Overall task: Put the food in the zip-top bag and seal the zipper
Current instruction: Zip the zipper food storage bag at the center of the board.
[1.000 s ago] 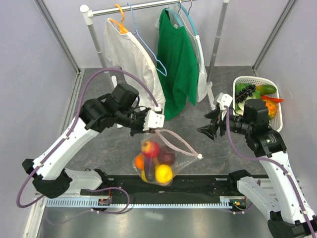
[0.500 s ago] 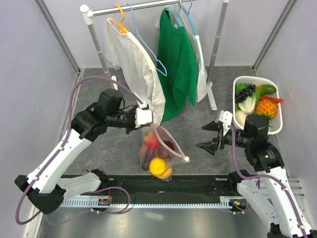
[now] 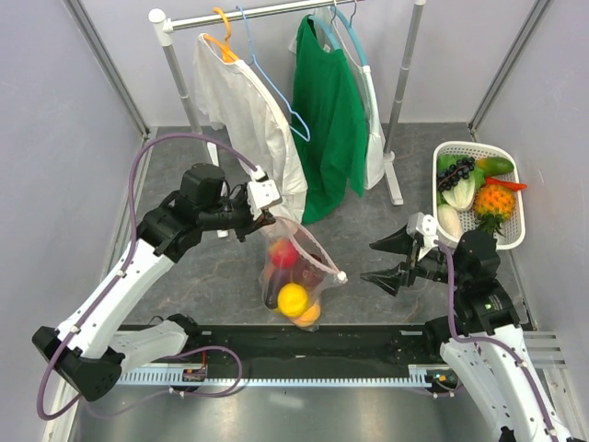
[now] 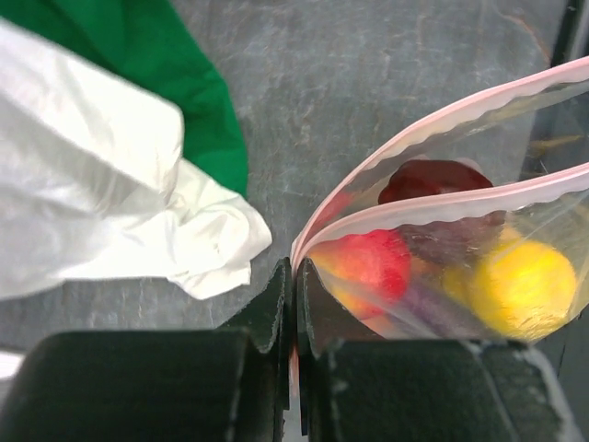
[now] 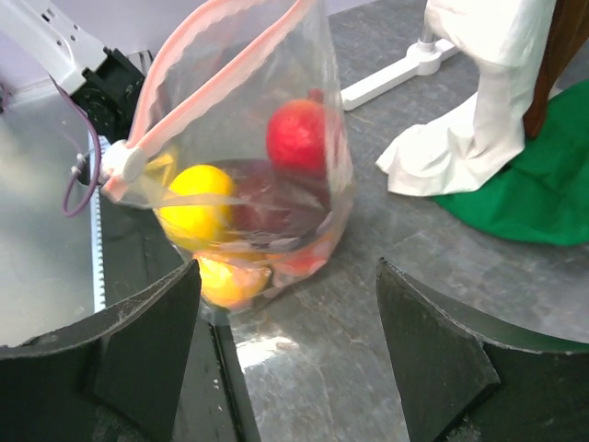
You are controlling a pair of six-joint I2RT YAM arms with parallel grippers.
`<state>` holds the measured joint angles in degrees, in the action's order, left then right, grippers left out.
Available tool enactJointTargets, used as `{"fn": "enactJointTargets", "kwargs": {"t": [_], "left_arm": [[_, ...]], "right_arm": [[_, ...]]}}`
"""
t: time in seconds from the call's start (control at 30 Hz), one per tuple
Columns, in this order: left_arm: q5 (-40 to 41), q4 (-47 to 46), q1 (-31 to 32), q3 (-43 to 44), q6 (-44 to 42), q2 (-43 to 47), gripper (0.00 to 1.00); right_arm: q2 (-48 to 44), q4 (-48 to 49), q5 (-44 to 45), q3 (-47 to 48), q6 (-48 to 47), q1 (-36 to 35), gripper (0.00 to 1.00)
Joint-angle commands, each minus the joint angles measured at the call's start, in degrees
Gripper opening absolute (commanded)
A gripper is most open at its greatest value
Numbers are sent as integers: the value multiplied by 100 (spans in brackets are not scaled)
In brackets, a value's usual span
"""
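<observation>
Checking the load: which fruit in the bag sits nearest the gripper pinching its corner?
The bright red fruit, right beside the left gripper shut on the zip-top bag; the yellow fruit and dark red fruit lie farther off.

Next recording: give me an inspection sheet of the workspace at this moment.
Surface: dark grey table, mottled.
Job's things: zip-top bag held up by one corner, holding a yellow fruit, a red fruit and others; zipper open, strips parted.
Clutter: white basket at the right with more toy food.
Grippers: left gripper shut on the bag's corner; right gripper open, apart from the bag.
Cables: purple cable looping over each arm.
Surroundings: clothes rail with white garment and green garment; grey walls.
</observation>
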<state>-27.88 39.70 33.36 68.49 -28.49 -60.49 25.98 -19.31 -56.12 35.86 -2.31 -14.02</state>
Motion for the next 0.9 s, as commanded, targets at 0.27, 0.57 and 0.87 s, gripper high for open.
{"fn": "enactJointTargets", "kwargs": {"t": [0.27, 0.57, 0.87], "left_arm": [[108, -542, -612, 183, 1557, -341, 2], [-113, -551, -629, -81, 1373, -7, 2], [-165, -463, -638, -195, 1188, 178, 2]], "right_arm": [[803, 2765, 636, -589, 2172, -785, 84], [1743, 2872, 1621, -316, 1725, -1446, 84], [1648, 2924, 1930, -430, 1769, -1200, 79]]}}
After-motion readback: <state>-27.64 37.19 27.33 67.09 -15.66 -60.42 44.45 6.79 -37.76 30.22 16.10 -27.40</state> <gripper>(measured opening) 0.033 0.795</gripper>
